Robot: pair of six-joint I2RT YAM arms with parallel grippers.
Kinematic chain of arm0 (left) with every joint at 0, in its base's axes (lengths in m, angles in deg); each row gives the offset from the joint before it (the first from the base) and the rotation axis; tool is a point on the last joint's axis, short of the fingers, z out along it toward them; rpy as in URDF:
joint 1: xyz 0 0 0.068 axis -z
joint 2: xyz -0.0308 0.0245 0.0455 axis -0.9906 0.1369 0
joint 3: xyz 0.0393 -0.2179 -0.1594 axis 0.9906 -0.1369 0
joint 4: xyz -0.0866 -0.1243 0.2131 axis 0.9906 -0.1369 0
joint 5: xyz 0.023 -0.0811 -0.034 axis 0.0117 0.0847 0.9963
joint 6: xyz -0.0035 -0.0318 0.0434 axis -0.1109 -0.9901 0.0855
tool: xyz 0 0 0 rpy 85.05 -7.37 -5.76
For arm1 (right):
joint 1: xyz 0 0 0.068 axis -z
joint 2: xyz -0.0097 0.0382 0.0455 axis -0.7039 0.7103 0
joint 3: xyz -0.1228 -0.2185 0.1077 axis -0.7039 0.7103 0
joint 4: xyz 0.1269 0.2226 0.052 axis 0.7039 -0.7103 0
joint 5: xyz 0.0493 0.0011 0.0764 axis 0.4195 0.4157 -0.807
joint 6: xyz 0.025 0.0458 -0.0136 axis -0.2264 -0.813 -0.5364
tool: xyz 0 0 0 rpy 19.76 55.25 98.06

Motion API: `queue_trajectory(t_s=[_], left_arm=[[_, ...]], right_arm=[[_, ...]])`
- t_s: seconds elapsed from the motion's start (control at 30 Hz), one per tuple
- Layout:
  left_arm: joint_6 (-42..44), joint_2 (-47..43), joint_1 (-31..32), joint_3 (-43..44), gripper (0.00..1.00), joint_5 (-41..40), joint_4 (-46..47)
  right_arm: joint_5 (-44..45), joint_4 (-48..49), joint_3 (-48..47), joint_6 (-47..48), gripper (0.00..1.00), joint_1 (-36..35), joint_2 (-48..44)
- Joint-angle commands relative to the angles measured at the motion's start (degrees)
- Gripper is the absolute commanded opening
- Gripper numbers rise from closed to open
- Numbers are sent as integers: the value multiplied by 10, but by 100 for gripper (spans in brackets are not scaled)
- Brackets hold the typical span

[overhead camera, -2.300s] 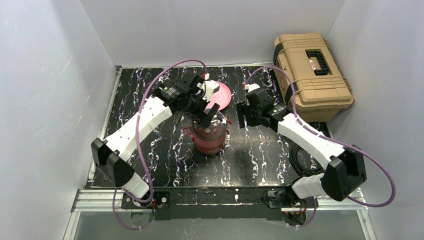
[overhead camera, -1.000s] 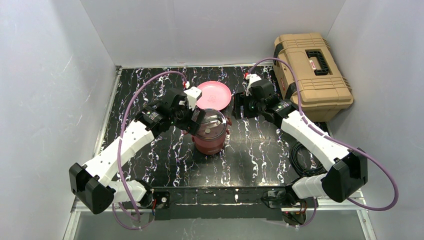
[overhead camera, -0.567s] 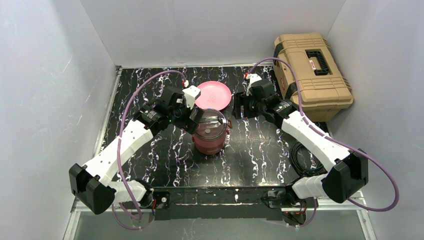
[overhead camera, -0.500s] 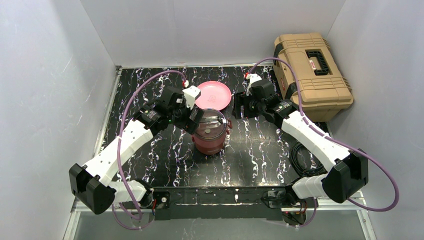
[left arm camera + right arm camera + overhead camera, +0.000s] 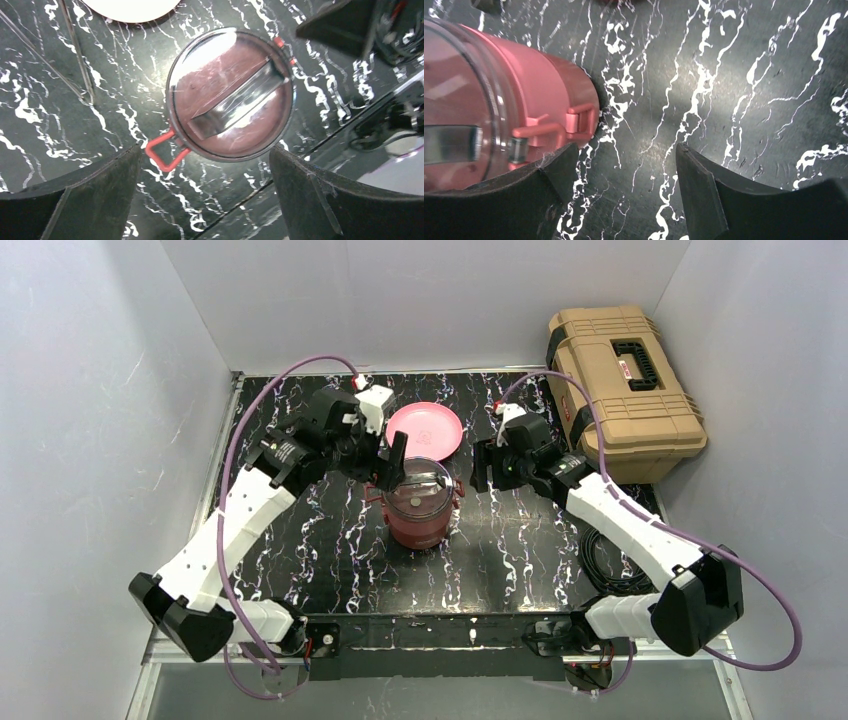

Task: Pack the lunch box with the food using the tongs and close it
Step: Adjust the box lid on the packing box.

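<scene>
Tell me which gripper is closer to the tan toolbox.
Right. The right gripper hovers between the lunch box and the toolbox; the left gripper hangs over the lunch box, farther away.

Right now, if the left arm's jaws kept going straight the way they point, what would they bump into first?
Probably the lid of the maroon round lunch box, at its shiny handle bar: it lies centred ahead of the open left jaws. How far off is unclear.

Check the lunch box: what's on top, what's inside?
A lid with a shiny bar handle sits on the lunch box; a red latch sticks out at its side. The lid hides whatever is inside.
</scene>
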Motion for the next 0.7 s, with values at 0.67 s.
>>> queue_trajectory(t_s=[0.67], left_arm=[[-138, 153, 24, 116, 96, -39, -74]], right_arm=[[-2, 30, 72, 0, 80, -3, 3]])
